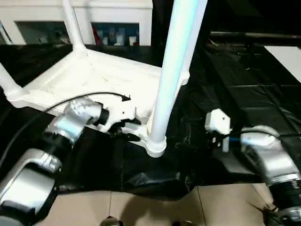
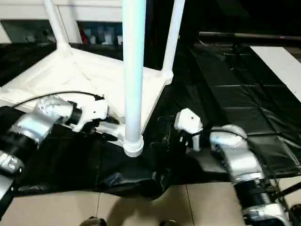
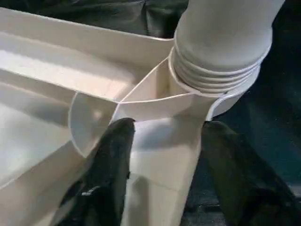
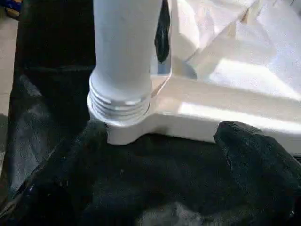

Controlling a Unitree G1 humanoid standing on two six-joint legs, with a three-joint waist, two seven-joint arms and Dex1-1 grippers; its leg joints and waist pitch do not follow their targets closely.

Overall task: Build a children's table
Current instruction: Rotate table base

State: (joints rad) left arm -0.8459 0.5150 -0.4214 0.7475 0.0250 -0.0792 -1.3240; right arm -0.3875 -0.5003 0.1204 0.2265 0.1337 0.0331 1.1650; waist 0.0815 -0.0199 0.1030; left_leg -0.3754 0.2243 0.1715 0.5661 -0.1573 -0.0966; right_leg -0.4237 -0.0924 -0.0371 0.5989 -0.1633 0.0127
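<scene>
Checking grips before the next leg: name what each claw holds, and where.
Left claw straddles the table's rim beside the near corner socket, not yet clamped. Right claw holds nothing.

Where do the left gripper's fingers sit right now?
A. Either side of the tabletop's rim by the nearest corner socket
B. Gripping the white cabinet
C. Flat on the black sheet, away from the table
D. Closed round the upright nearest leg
A: in the left wrist view the left gripper has one finger inside the tabletop's rim and one outside, just short of the corner socket.
</scene>
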